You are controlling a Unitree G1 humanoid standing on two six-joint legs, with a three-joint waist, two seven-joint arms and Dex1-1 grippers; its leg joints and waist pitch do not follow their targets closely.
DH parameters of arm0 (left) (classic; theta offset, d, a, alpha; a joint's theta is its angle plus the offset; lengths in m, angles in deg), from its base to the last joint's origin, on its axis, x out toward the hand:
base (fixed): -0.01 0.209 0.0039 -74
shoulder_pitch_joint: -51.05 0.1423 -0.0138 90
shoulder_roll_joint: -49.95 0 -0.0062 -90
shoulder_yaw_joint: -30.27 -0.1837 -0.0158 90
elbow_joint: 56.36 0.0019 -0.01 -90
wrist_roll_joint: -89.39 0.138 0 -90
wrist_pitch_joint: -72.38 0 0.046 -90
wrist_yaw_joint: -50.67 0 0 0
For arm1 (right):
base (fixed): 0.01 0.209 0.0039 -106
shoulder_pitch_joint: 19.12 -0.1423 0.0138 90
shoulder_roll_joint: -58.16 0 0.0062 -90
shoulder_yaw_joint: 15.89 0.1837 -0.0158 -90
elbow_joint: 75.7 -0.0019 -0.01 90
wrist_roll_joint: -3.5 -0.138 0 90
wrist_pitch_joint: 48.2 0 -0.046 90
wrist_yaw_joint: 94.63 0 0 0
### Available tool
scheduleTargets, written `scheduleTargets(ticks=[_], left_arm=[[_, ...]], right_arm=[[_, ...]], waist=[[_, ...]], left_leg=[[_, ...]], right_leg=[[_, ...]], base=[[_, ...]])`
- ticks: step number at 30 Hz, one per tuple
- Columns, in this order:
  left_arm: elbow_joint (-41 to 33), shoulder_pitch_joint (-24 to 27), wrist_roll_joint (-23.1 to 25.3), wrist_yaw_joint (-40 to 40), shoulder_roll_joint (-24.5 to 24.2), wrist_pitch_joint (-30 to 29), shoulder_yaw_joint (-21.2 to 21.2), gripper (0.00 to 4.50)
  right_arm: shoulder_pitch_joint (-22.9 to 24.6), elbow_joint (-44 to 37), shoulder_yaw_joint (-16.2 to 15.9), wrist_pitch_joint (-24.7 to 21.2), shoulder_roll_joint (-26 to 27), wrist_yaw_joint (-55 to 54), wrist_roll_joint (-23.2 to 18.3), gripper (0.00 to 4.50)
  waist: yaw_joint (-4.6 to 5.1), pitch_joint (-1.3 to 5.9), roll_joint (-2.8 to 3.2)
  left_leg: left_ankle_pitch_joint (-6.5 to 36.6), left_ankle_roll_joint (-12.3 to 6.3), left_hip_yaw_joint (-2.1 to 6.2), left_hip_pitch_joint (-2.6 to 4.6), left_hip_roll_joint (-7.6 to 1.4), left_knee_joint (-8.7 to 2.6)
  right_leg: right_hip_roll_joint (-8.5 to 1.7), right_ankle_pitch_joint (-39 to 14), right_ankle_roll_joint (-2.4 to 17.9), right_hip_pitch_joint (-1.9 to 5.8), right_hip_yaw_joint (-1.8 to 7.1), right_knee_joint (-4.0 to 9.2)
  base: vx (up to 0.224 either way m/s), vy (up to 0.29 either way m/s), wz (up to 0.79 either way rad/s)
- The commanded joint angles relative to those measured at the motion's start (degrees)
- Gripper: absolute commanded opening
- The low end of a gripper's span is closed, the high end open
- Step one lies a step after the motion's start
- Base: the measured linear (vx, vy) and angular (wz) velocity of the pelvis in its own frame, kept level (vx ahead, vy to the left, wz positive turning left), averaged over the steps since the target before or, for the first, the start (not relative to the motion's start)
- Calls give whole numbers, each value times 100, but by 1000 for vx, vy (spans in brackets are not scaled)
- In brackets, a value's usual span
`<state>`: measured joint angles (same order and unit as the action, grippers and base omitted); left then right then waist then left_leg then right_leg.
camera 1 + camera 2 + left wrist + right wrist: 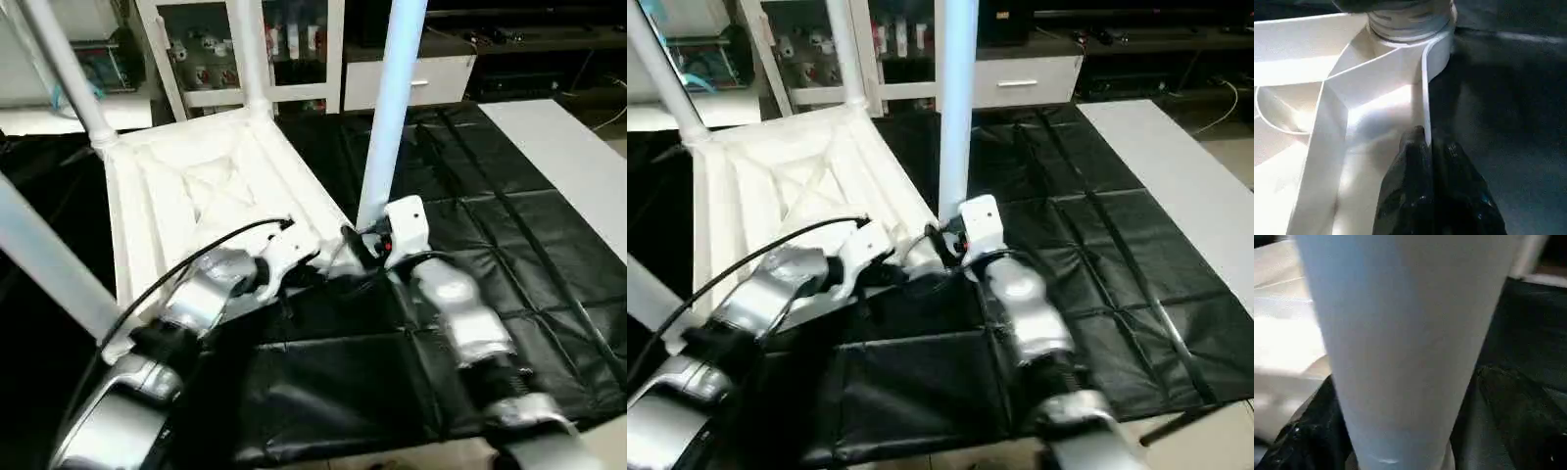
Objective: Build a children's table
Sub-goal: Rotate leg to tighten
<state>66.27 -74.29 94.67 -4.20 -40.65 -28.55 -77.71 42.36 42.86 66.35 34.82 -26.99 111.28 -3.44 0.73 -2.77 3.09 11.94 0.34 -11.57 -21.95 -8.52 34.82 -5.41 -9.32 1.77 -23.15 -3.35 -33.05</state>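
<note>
The left pincer point(1427, 147) is clamped on the rim of the white plastic ribbed tabletop point(211, 186), centre-left. The right pincer point(1400, 431) stands apart around the upright white tubular leg point(390, 117) at centre, on the black-draped counter point(509, 255).

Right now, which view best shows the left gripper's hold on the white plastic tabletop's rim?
The left wrist view: the left gripper pinches the thin rim of the white plastic tabletop close up. Both eye views show the left gripper at that edge from above, with the contact obscured.

White plastic rectangular table top point(211, 186) lies ribbed side up on black-draped work table point(509, 245); four white tubular legs stand in its corners, nearest-right leg point(390, 108) upright just beyond right gripper point(364, 245); left gripper point(1427, 147) at the top's near rim.
</note>
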Motion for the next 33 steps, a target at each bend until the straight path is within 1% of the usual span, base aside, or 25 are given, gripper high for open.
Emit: scheduleTargets(ticks=[1, 2, 3, 4, 6, 7, 8, 10, 11, 12, 13, 14, 15, 16, 18, 19, 20, 22, 23, 26, 27, 28, 29, 32, 33], left_arm=[[-38, 308, -30, -377, -162, -35, -178, 0], [-124, 373, -75, -493, -185, -9, -199, 0], [-254, 451, -139, -656, -225, -42, -233, 0], [-429, 547, -245, -921, -288, -26, -291, 0], [-725, 702, -438, -1346, -384, -31, -381, 0], [-884, 772, -481, -1523, -459, -95, -458, 0], [-1012, 824, -496, -1639, -522, -177, -516, 0], [-1131, 855, -490, -1778, -593, -316, -589, 0], [-1154, 854, -486, -1813, -607, -351, -602, 0], [-1163, 838, -484, -1845, -615, -369, -603, 0], [-1163, 821, -485, -1860, -615, -381, -591, 0], [-1156, 813, -486, -1860, -612, -382, -582, 0], [-1152, 809, -487, -1859, -610, -384, -577, 0], [-1148, 804, -488, -1858, -608, -385, -570, 0], [-1120, 782, -480, -1866, -612, -396, -571, 0], [-1114, 779, -478, -1865, -611, -396, -572, 0], [-1090, 760, -477, -1862, -599, -410, -574, 0], [-1054, 729, -471, -1840, -578, -419, -571, 0], [-1039, 711, -470, -1822, -566, -435, -574, 0], [-1000, 709, -430, -1788, -577, -414, -581, 0], [-992, 709, -428, -1788, -576, -411, -574, 0], [-968, 695, -424, -1785, -571, -406, -568, 0], [-951, 685, -418, -1786, -567, -402, -563, 0], [-926, 671, -409, -1781, -564, -394, -556, 0], [-900, 656, -402, -1773, -564, -386, -548, 0]], right_arm=[[174, -400, -95, -317, -384, 932, -278, 388], [257, -575, -207, -330, -556, 1320, -359, 388], [344, -754, -340, -294, -762, 1704, -398, 388], [430, -937, -469, -243, -1009, 2134, -446, 388], [531, -1150, -563, -209, -1292, 2633, -490, 388], [568, -1240, -578, -276, -1422, 2912, -569, 388], [596, -1324, -586, -354, -1536, 3133, -620, 388], [632, -1401, -607, -466, -1751, 3495, -695, 388], [644, -1415, -612, -477, -1821, 3586, -697, 388], [658, -1424, -602, -512, -1891, 3695, -747, 388], [670, -1430, -592, -533, -1943, 3773, -791, 388], [673, -1432, -589, -539, -1958, 3795, -806, 388], [675, -1432, -592, -547, -1969, 3822, -818, 388], [676, -1433, -595, -556, -1981, 3853, -831, 388], [682, -1452, -617, -595, -2018, 4015, -853, 388], [682, -1453, -620, -599, -2022, 4037, -854, 388], [673, -1436, -636, -606, -2024, 4115, -847, 388], [644, -1385, -645, -599, -2016, 4160, -832, 388], [613, -1324, -665, -593, -2013, 4216, -817, 388], [583, -1242, -729, -581, -2008, 4338, -780, 388], [584, -1243, -733, -585, -2005, 4358, -781, 388], [579, -1241, -735, -594, -2006, 4389, -793, 388], [575, -1240, -738, -602, -2010, 4417, -807, 388], [561, -1217, -745, -602, -2006, 4431, -807, 388], [542, -1176, -751, -593, -1993, 4421, -791, 361]], waist=[[-62, 387, -57], [-75, 387, -58], [-108, 393, -63], [-142, 383, -56], [-160, 381, -60], [-175, 362, -32], [-175, 356, -37], [-187, 351, -32], [-205, 340, -45], [-228, 332, -38], [-251, 330, -55], [-259, 333, -46], [-263, 340, -54], [-259, 348, -60], [-271, 364, -40], [-267, 366, -49], [-275, 369, -44], [-286, 373, -53], [-290, 370, -43], [-292, 368, -34], [-289, 368, -38], [-283, 371, -66], [-290, 373, -56], [-296, 374, -51], [-295, 375, -36]], left_leg=[[920, -622, 218, 111, -479, -459], [858, -645, 217, 111, -482, -452], [845, -674, 213, 110, -480, -446], [819, -693, 216, 106, -488, -450], [836, -690, 212, 110, -492, -449], [1016, -629, 208, 112, -494, -463], [1146, -559, 207, 124, -499, -476], [1232, -486, 210, 141, -510, -488], [1317, -438, 210, 156, -516, -498], [1418, -361, 202, 176, -513, -501], [1469, -300, 206, 185, -508, -508], [1474, -274, 207, 189, -505, -507], [1439, -239, 205, 189, -502, -508], [1366, -246, 212, 167, -494, -504], [1197, -309, 215, 157, -488, -488], [1172, -336, 209, 150, -483, -483], [1121, -374, 211, 144, -486, -476], [1071, -420, 207, 139, -485, -466], [1060, -422, 211, 140, -489, -469], [1165, -384, 215, 145, -493, -477], [1168, -374, 217, 145, -494, -478], [1161, -381, 213, 143, -492, -475], [1116, -392, 215, 141, -490, -470], [1072, -409, 215, 144, -493, -467], [1101, -400, 212, 152, -488, -466]], right_leg=[[-368, -663, 1364, 300, 231, 259], [-377, -609, 1380, 295, 236, 251], [-377, -583, 1402, 307, 224, 241], [-384, -569, 1396, 305, 229, 247], [-383, -598, 1400, 300, 230, 242], [-379, -877, 1394, 284, 228, 264], [-368, -1080, 1361, 274, 224, 286], [-366, -1201, 1337, 269, 229, 299], [-362, -1342, 1317, 251, 233, 316], [-361, -1494, 1280, 229, 239, 333], [-365, -1582, 1246, 226, 246, 346], [-360, -1587, 1232, 224, 247, 342], [-357, -1509, 1225, 220, 251, 338], [-364, -1408, 1230, 242, 249, 325], [-369, -1200, 1258, 256, 245, 304], [-363, -1150, 1271, 261, 241, 302], [-369, -1086, 1294, 265, 240, 293], [-371, -1052, 1318, 269, 234, 290], [-373, -1064, 1318, 268, 234, 291], [-365, -1181, 1308, 266, 227, 302], [-361, -1166, 1306, 267, 225, 298], [-362, -1156, 1305, 270, 227, 300], [-368, -1134, 1312, 272, 230, 293], [-370, -1127, 1311, 270, 228, 292], [-360, -1134, 1317, 262, 223, 297]], base=[[0, 0, 0], [0, 0, 0], [0, 0, 0], [0, 0, 0], [0, 0, 0], [0, 0, 0], [0, 0, 0], [0, 0, 0], [0, 0, 0], [0, 0, 0], [0, 0, 0], [0, 0, 0], [0, 0, 0], [0, 0, 0], [0, 0, 0], [0, 0, 0], [0, 0, 0], [0, 0, 0], [0, 0, 0], [0, 0, 0], [0, 0, 0], [0, 0, 0], [0, 0, 0], [0, 0, 0], [0, 0, 0]])
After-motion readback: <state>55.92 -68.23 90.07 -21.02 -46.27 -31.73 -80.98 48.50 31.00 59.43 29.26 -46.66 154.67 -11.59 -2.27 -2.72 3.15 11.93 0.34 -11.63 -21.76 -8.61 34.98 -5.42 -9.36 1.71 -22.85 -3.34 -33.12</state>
